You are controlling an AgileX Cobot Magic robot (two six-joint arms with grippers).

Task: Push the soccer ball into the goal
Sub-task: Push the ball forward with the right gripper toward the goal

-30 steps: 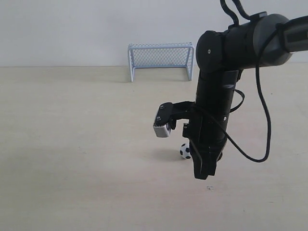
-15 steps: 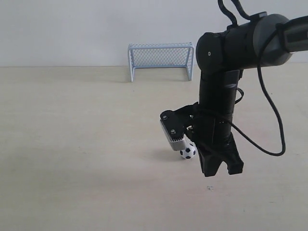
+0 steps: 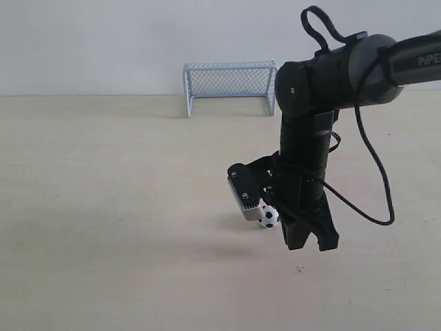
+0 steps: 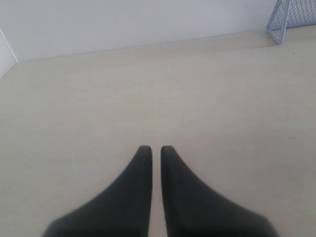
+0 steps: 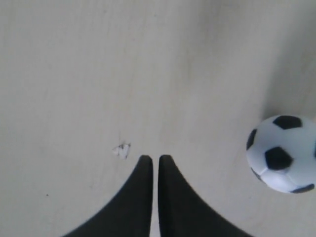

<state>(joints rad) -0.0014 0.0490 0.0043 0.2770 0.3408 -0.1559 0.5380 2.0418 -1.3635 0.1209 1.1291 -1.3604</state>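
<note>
Both clenched, empty: right gripper (image 3: 311,243) low, just beside the soccer ball (image 3: 269,218); left gripper (image 4: 152,149) off elsewhere. Ball sits on the table (image 3: 103,207), well short of the goal (image 3: 231,86). Prob light, rolls easy; I'd nudge the side away from goal, no grab

Soft, even, fairly bright light. A faint, diffuse shadow lies on the pale bench (image 3: 103,241) beneath the arm (image 3: 310,138). Seen close up, the dark left end effector (image 4: 152,148) and right end effector (image 5: 152,158) have blurred edges. The soccer ball (image 5: 282,153) looks slightly soft.
</note>
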